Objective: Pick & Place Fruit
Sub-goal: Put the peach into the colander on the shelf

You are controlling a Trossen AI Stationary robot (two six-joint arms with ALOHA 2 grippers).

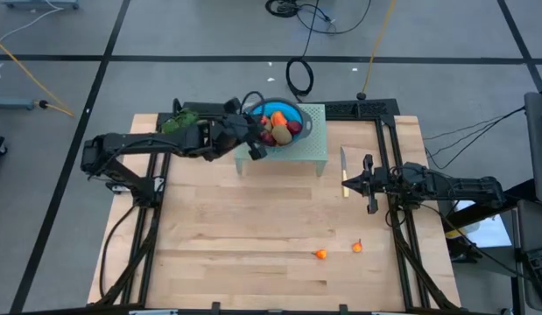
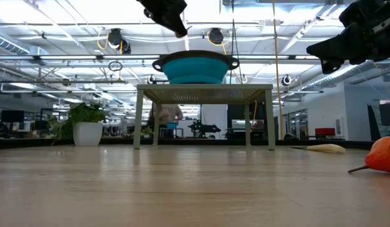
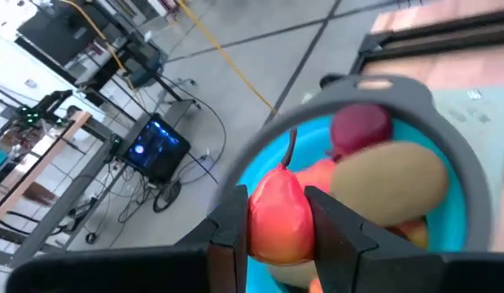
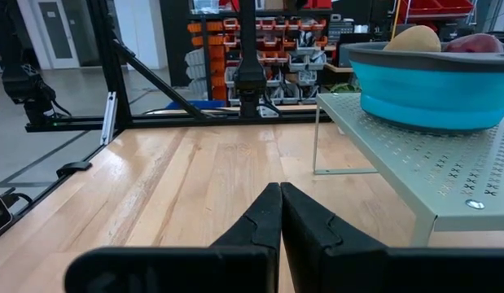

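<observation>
A blue bowl (image 1: 279, 118) stands on a pale green rack (image 1: 310, 144) at the table's far middle. It holds several fruit, among them a brown oval (image 3: 390, 183) and a dark red round one (image 3: 361, 126). My left gripper (image 1: 256, 144) hangs over the bowl's near left rim (image 3: 260, 150), shut on an orange-red fruit (image 3: 278, 218) with a dark stem. Two tiny orange-red pieces (image 1: 320, 255) (image 1: 357, 247) lie on the near table. My right gripper (image 4: 280, 203) waits shut at the table's right, touching nothing. My left gripper pinches the orange-red fruit by its two opposite sides (image 3: 256, 224) between its two fingers. The fingers come from the table's left, slanting a little downward. The fruit's stem end (image 3: 291, 146) points away from the gripper, and the fruit is held above the bowl.
A slim yellow-handled knife (image 1: 343, 171) lies right of the rack, just ahead of my right gripper. A green leafy bunch (image 1: 179, 121) sits at the far left beside my left arm. Bare wood fills the table's near half around the two small pieces.
</observation>
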